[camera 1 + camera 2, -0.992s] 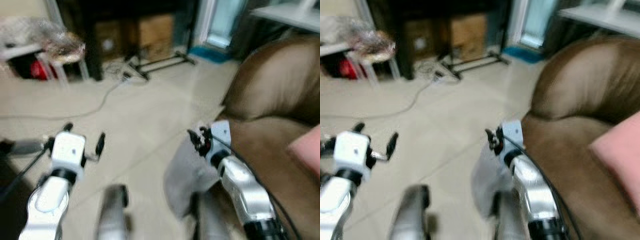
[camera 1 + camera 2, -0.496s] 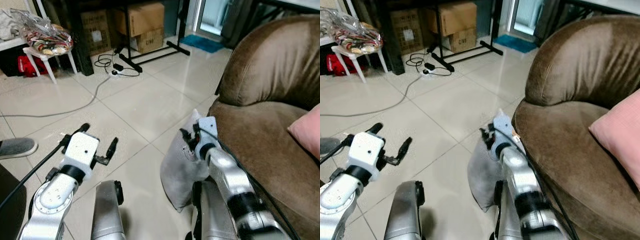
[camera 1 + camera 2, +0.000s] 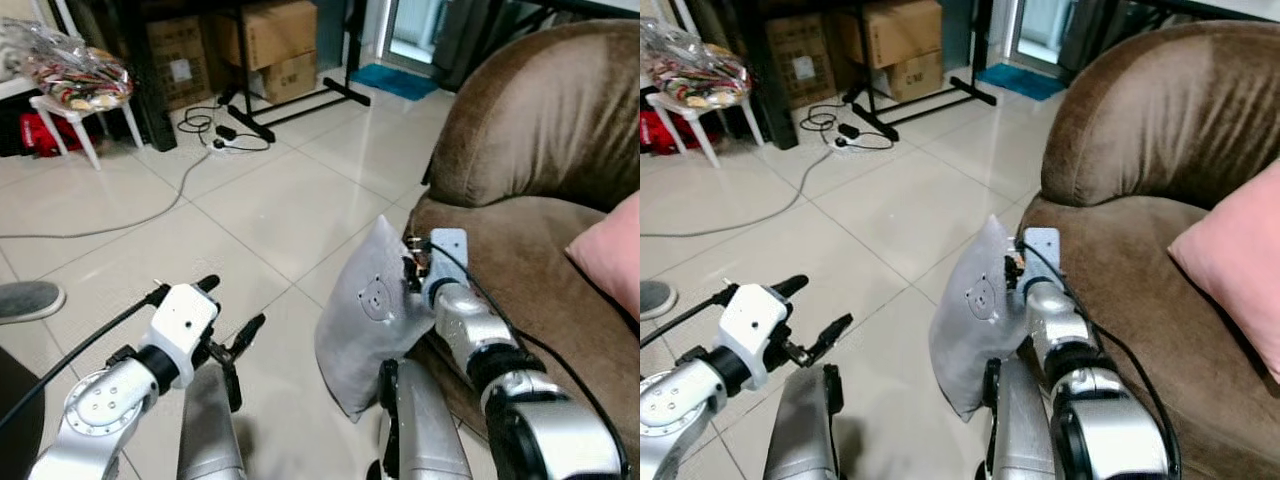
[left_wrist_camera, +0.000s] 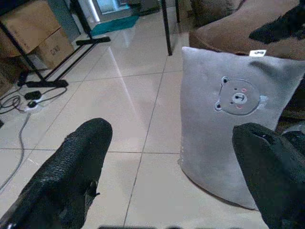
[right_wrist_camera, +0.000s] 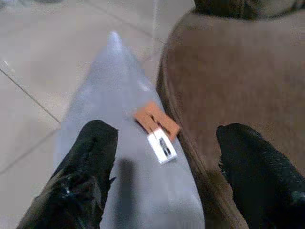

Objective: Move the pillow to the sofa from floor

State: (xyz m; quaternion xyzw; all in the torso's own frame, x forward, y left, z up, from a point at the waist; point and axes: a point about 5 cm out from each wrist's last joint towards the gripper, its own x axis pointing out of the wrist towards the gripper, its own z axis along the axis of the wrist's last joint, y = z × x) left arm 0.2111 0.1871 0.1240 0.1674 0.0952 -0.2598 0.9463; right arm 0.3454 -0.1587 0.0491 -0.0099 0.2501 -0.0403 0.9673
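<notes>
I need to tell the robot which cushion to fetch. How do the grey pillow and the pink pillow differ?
The grey pillow stands on the tiled floor against the sofa front; the pink pillow lies on the seat. The grey one bears a bear face; the pink looks plain. Both are soft cushions.

Even indoor light, both eye views sharp. Pale glare streaks on floor tiles (image 3: 300, 190) toward the bright doorway. Right wrist view soft, dim; near black fingers (image 5: 88, 171) out of focus. Shadows faint.
</notes>
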